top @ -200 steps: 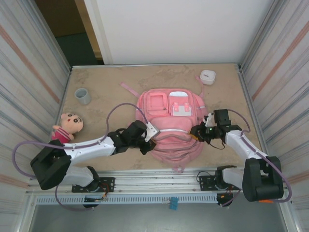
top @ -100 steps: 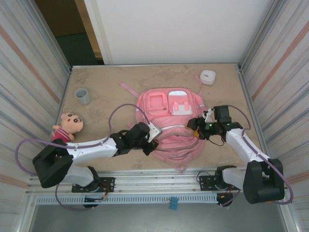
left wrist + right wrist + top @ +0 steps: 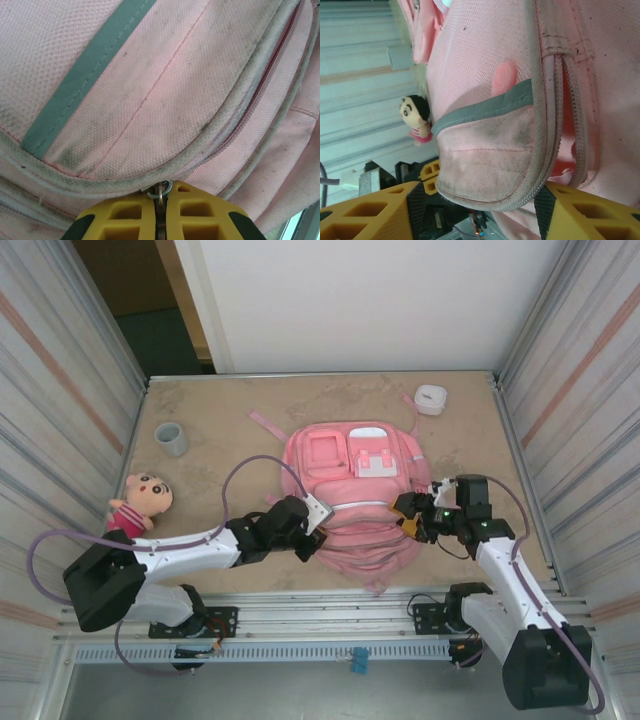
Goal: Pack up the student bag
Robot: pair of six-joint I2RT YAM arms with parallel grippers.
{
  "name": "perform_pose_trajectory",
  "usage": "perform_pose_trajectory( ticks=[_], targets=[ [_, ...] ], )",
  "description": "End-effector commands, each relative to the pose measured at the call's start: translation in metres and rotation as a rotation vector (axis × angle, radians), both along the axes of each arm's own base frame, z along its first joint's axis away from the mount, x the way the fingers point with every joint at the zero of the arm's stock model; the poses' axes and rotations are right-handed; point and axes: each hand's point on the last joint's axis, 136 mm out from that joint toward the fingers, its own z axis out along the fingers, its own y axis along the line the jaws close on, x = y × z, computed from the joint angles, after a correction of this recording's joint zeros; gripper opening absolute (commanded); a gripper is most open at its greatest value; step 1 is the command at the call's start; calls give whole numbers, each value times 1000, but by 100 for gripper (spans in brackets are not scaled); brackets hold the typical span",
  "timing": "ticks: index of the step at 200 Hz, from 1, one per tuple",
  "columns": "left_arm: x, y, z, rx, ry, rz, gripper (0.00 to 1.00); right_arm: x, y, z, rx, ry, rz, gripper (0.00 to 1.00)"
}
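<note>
**Item: the student bag [image 3: 345,465].** It lies flat on the table [image 3: 220,410], front pockets up, between the two grippers.

**Change noted.**
- The right arm has drawn its elbow back toward the near edge.
- The right gripper [image 3: 407,516] has moved a little nearer along the bag's side.
- Its yellow fingers [image 3: 375,210] now stand wide apart. The end of the bag's front pocket [image 3: 490,165] bulges into the gap between them, and I cannot tell whether it touches them.
- The left gripper [image 3: 310,542] has crept slightly along the lower seam and stays pinched tight on a small metal zipper ring [image 3: 159,191] at its fingertips.

**Reading.** The right side looks let go while the left keeps the pull. Opening the compartment seems to be the step in hand, and no packing shows yet.

**Materials and shapes.**
- Bag body: pink woven fabric, finely dimpled, with grey scuffs ahead of the left fingers.
- Piping: a thick, pale, rounded cord that curves around the flap just beyond the ring.
- Trim: a flat grey-green band [image 3: 85,75] running diagonally, further ahead.
- Front pocket: opaque pink woven fabric, with a flat grey-green band and a zipper along its edge.

**Other lots.**
- A soft doll [image 3: 140,502] lies well off behind the left gripper.
- A grey cup [image 3: 171,438] stands farther out on the same side.
- A small white container [image 3: 430,398] sits far ahead of the right gripper.
</note>
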Motion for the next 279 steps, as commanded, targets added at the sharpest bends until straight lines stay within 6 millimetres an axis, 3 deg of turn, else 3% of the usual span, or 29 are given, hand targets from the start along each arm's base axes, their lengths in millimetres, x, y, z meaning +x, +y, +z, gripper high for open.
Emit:
perform_pose_trajectory(
  ticks=[1, 65, 101, 138, 178, 200, 225, 256, 279],
  targets=[
    [16, -5, 17, -49, -71, 47, 4, 6, 6, 6, 98, 25, -20, 55],
    [7, -23, 24, -116, 2, 1, 11, 21, 2, 6, 65, -4, -80, 15],
    [-6, -52, 36, -231, 70, -72, 18, 21, 8, 3, 49, -11, -65, 4],
    [-5, -63, 46, -247, 49, -90, 26, 21, 15, 7, 43, -28, -23, 1],
    [-6, -43, 54, -204, -33, -89, 32, 24, 8, 22, -45, -72, 110, 0],
    [-14, -32, 56, -220, -32, -87, 29, 19, 25, 45, -58, -143, 304, 0],
    [-27, -23, 58, -226, -55, -72, 30, 15, 34, 51, -89, -142, 425, 0],
    [-32, 0, 60, -163, -104, -48, 42, 24, 25, 53, -80, -112, 438, 0],
    [-29, 19, 67, -63, -235, -99, 50, 33, 12, 52, -124, -85, 428, 0]
  ],
)
